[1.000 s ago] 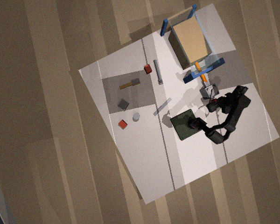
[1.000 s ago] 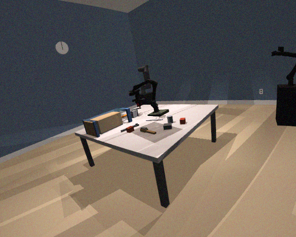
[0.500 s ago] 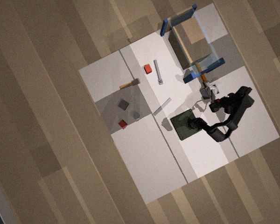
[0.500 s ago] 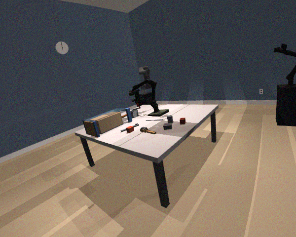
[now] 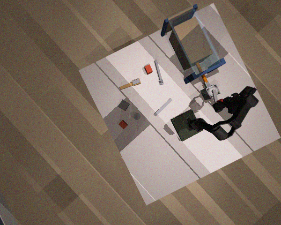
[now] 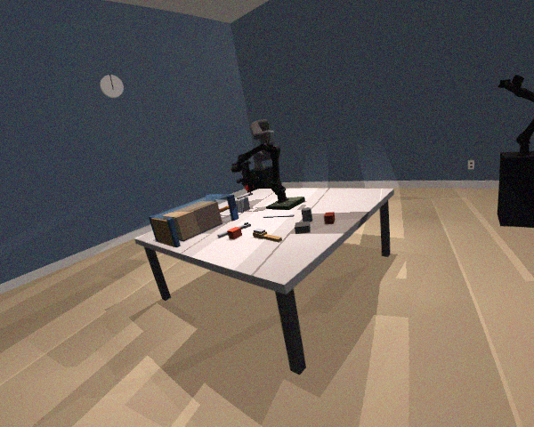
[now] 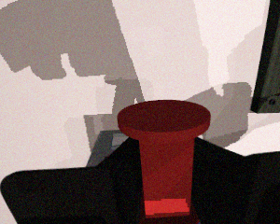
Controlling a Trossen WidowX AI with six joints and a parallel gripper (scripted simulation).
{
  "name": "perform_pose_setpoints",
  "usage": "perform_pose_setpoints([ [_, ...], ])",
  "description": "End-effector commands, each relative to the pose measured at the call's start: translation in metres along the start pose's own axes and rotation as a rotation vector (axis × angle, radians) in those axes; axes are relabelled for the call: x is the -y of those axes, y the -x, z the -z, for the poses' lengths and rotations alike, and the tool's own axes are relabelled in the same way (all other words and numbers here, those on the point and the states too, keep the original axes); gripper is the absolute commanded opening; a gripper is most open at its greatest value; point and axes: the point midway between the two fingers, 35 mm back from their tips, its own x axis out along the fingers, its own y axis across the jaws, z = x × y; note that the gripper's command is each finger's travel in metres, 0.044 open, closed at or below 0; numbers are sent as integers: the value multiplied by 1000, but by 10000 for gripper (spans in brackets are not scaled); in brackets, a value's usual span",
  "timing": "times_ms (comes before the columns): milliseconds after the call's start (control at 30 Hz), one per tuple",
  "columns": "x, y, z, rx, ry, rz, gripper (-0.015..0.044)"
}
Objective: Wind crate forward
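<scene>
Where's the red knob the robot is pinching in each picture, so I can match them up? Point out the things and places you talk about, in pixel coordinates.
Top: right of the middle, a tiny bit of the red knob [image 5: 220, 100] [image 6: 246, 188] [image 7: 166, 173] shows at the pincer [image 5: 218, 104] [image 6: 245, 185] [image 7: 156, 134].
Exterior: a small red speck near the middle, low on the arm, above the table.
Wrist: big, just right of centre, in the lower half.
Landmark in all three: the dark green base plate [image 5: 180, 131] [image 6: 296, 201] [image 7: 277, 70].

Black arm bent at the elbow, claw [image 5: 221, 101] [image 6: 246, 187] [image 7: 156, 134] clamped shut on something red.

You've got the crate [image 6: 196, 221] in the blue-framed rack [image 6: 232, 207], counter's [image 6: 322, 248] left side; red block [image 6: 234, 232] just right of it.
</scene>
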Motion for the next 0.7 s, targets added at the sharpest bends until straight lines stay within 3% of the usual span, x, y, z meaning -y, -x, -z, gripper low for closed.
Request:
perform_pose_setpoints([
  [0, -14, 0, -3, 12, 0, -25, 0],
  [667, -39, 1, -2, 12, 0, -27, 0],
])
